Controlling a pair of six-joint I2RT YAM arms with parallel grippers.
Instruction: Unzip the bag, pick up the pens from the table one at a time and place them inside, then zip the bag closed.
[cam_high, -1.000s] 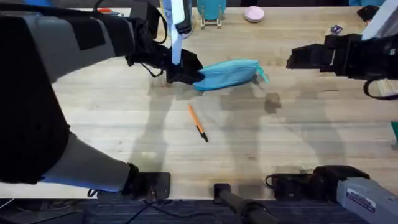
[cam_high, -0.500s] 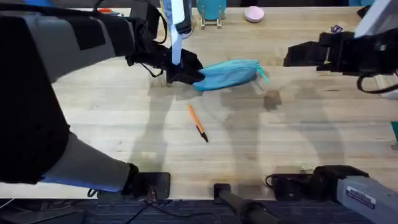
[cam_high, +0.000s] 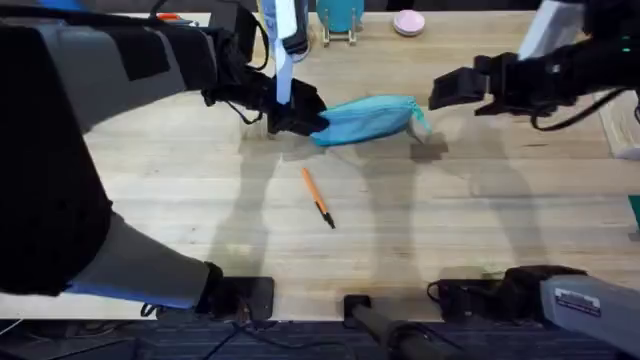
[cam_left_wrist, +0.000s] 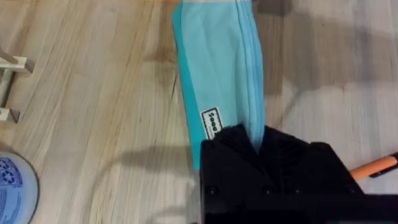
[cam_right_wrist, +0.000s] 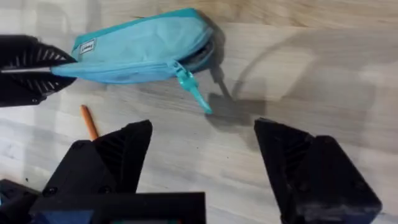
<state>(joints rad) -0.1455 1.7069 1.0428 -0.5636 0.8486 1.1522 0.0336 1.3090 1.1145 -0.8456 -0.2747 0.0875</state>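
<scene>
1. Left hand (cam_high: 290, 115): pressed together on the end of the bag (cam_high: 365, 118) that points toward the left arm. In the left wrist view the black fingers (cam_left_wrist: 273, 168) pinch the fabric right at the zipper seam.
2. Right hand (cam_high: 450, 92): spread wide, holding nothing. It hangs above the worktop (cam_high: 480, 210) just beyond the bag's other end, near the pull tab (cam_high: 424, 121) but apart from it. In the right wrist view its two fingers (cam_right_wrist: 118, 155) stand well apart, with bare wood between them.
3. Bag: light-blue pouch lying on its side on the far middle of the worktop, long axis running left to right, a little tilted. A small white label (cam_left_wrist: 212, 123) sits close to the pinched end.
4. Zipper: the right wrist view shows the slider at the free end, with the matching tab (cam_right_wrist: 194, 91) trailing onto the wood. The seam near it gapes slightly; whether the rest is closed I cannot tell.
5. Pen (cam_high: 317, 197): one orange stick with a dark tip, lying slantwise on the worktop, nearer the arm bases than the bag and apart from it, touched by neither hand.
</scene>
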